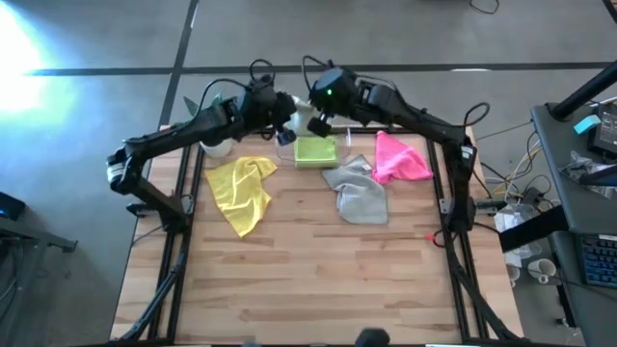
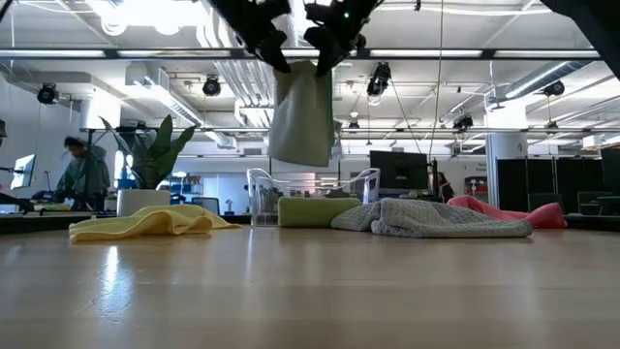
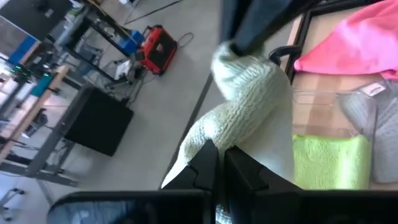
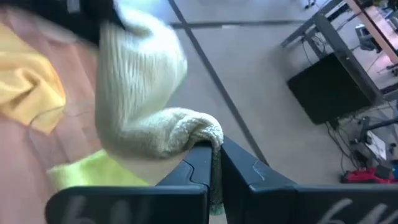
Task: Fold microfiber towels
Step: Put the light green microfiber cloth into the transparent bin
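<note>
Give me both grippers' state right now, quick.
Left gripper: shut on the pale sage towel, held up above the table.
Right gripper: shut on the same towel's other corner.

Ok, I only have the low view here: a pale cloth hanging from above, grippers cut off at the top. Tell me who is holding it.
Observer: Both. The left gripper and right gripper are each shut on an edge of the pale sage towel.
Operator: Give me where it hangs over the table.
Observer: At the far edge, above the lime green towel, which lies in the clear tray.
Operator: Now list what is still unfolded.
Observer: From above, the yellow towel, grey towel and pink towel all lie crumpled on the table.
</note>
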Motion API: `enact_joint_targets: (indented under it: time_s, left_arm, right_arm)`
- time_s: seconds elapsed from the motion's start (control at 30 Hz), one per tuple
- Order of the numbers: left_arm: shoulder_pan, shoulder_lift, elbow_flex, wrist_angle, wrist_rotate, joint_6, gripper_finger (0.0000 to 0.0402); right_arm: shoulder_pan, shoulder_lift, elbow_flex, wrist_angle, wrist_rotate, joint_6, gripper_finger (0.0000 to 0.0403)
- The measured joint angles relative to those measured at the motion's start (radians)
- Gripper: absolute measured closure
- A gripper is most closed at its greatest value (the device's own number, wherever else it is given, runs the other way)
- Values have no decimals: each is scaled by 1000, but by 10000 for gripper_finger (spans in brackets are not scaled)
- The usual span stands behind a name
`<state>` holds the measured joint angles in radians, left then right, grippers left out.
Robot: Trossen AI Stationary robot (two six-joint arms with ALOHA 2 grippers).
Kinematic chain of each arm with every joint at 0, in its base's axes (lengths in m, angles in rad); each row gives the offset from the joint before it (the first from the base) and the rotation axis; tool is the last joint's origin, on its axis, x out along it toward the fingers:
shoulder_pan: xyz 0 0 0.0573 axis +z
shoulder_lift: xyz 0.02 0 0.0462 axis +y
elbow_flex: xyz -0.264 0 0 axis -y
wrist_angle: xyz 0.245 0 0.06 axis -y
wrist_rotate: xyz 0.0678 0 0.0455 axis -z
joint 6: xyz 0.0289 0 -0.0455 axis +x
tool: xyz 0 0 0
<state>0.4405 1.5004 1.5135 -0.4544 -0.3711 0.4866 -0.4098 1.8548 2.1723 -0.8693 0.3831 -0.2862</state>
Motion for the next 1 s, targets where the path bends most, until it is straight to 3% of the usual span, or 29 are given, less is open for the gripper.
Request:
enact_joint_targets:
  time_s: [0.4, 0.77, 1.0]
  left_arm:
    - [122, 171, -1, 245, 21, 54, 401]
    - [213, 259, -1, 447, 22, 55, 401]
    - [229, 277, -1, 407, 26, 53, 401]
  right_arm:
    - [-175, 96, -2, 85, -26, -135, 394]
    - [-294, 137, -3, 268, -123, -217, 394]
    - [-317, 146, -11, 209, -224, -238, 394]
